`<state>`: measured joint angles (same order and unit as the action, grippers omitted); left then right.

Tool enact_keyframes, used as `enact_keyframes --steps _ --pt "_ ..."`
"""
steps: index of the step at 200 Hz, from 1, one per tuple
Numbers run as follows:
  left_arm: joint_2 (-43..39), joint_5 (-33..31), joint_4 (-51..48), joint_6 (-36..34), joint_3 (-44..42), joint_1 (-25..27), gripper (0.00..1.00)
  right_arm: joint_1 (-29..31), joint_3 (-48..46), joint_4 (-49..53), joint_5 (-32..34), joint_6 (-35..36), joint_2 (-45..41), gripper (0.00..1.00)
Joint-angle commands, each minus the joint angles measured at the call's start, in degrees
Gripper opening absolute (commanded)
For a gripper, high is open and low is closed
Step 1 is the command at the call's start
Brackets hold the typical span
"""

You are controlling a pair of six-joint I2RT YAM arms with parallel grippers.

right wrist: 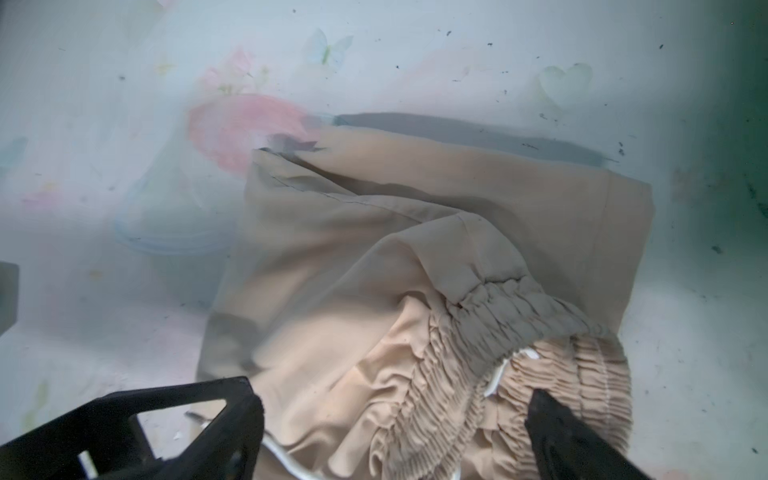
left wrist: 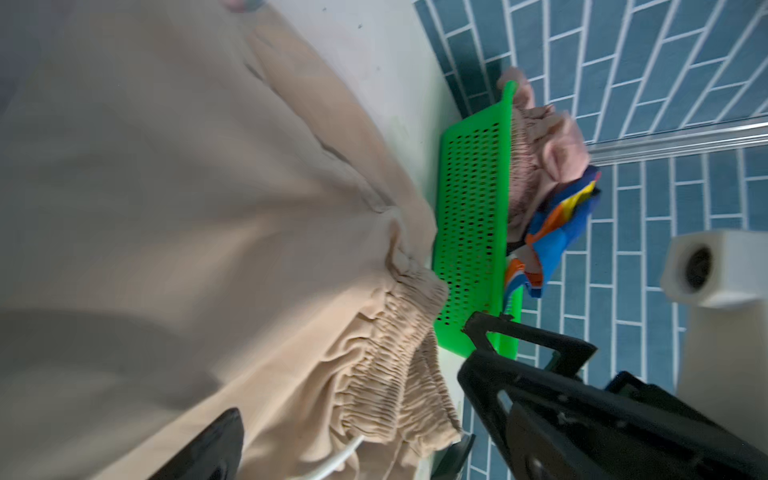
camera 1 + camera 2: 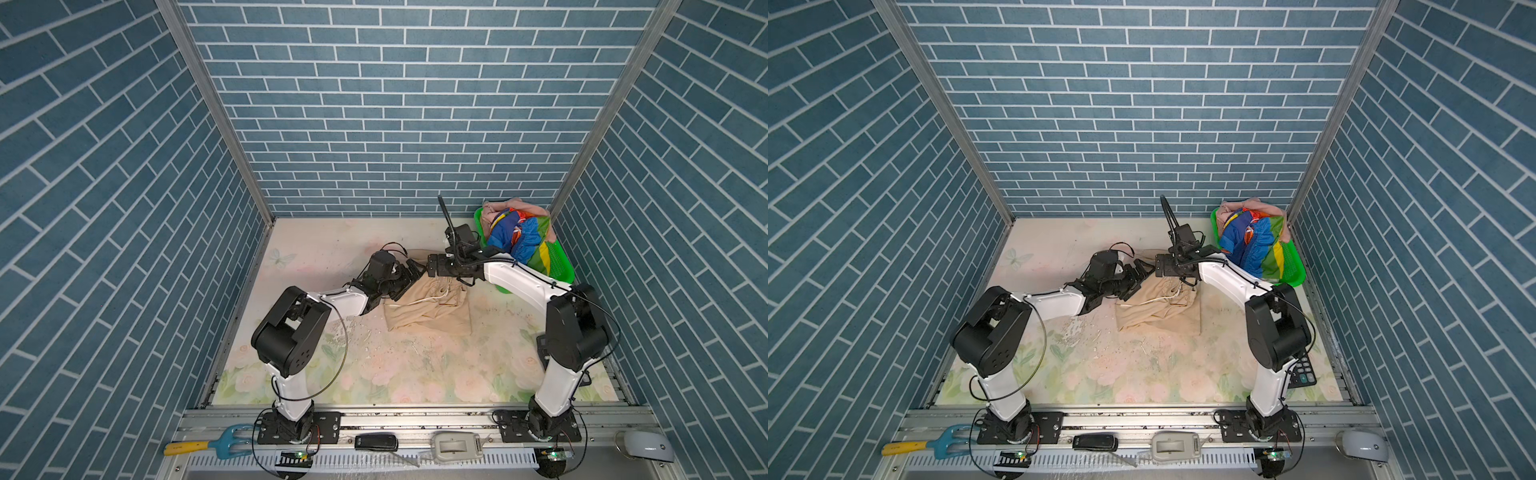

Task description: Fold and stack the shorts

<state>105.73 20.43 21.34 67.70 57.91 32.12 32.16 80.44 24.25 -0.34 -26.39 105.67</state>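
A table with a pale floral cover (image 3: 415, 374) is seen from above, enclosed by blue brick-patterned walls, with two robot arms reaching inward from the near edge. The beige shorts (image 3: 428, 309) are spread loosely and rumpled near the middle of the table, the gathered waistband turned toward the right side and a white drawstring lying across the middle of them. The left gripper (image 2: 351, 424) and the right gripper (image 1: 392, 390) are brought close together above that waistband. The jaws of both are held wide apart, with the gathered cloth lying between and below them, and nothing is clamped. At the far right corner a green basket (image 3: 561, 270) is placed just beside the right arm. The rainbow-striped shorts (image 3: 519, 241) are heaped in it, spilling over its rim, and the pink shorts (image 3: 505, 205) are bunched behind and partly under them, against the back wall.
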Motion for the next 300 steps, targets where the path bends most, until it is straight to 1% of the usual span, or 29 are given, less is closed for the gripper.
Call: enact_keyframes --steps 1,32,59,88,109,126,169,206,208,233,248,258,272,280,291,300 --pt "1.9 -0.2 -0.5 -0.1 4.9 -1.6 1.0 0.0 1.2 3.1 4.2 2.4 2.5 0.99" --pt "6.1 -0.5 -2.2 0.2 10.0 -3.9 1.0 -0.2 -1.9 1.8 5.1 2.6 3.3 0.99" --pt "11.2 -0.3 -3.8 -0.5 14.7 -4.1 1.0 -0.6 -4.5 1.3 5.7 3.0 3.3 0.99" --pt "16.3 0.5 -1.5 1.2 16.4 -4.8 1.0 -1.4 -7.2 0.7 5.5 3.7 2.1 0.99" --pt "18.1 -0.5 -2.3 -0.4 17.8 -5.8 1.0 -2.2 -9.4 0.3 5.3 4.2 0.9 0.99" --pt "19.7 -1.4 -6.1 -2.9 20.8 -7.1 1.0 -2.9 -11.3 -0.3 5.1 4.6 -0.2 0.99" --pt "22.7 -2.3 -8.6 -3.4 23.5 -11.0 1.0 -4.1 -16.4 -1.6 4.2 5.1 -2.7 0.99" --pt "23.3 -2.0 -10.4 -4.3 24.5 -12.9 1.0 -4.6 -19.1 -1.8 3.2 5.8 -4.9 0.99" --pt "23.3 -1.9 -10.4 -5.5 24.6 -13.0 1.0 -4.6 -19.1 -1.8 3.0 5.8 -5.0 0.99" --pt "21.6 1.3 -11.4 -9.8 27.3 -13.2 1.0 -4.9 -18.1 -1.1 0.4 6.1 -9.0 0.99" --pt "18.1 1.5 -17.0 -15.7 29.4 -12.9 1.0 -5.2 -16.8 0.0 -0.5 6.0 -11.8 0.99" --pt "14.2 -0.9 -22.1 -22.4 30.3 -12.2 1.0 -5.5 -16.1 0.7 -0.9 6.0 -13.7 0.99" --pt "8.7 -6.6 -29.0 -31.9 31.1 -10.8 1.0 -6.3 -15.6 1.5 -1.8 5.8 -15.9 0.99" --pt "6.1 -9.4 -31.1 -36.1 30.9 -10.1 1.0 -6.9 -15.5 1.7 -2.5 5.5 -16.9 0.99" --pt "3.1 -12.9 -32.6 -40.1 29.7 -9.6 1.0 -7.9 -15.7 1.9 -3.6 5.2 -18.0 0.99" --pt "1.6 -16.3 -31.7 -40.9 27.6 -9.8 1.0 -8.4 -15.8 2.1 -4.3 5.1 -18.7 0.99"
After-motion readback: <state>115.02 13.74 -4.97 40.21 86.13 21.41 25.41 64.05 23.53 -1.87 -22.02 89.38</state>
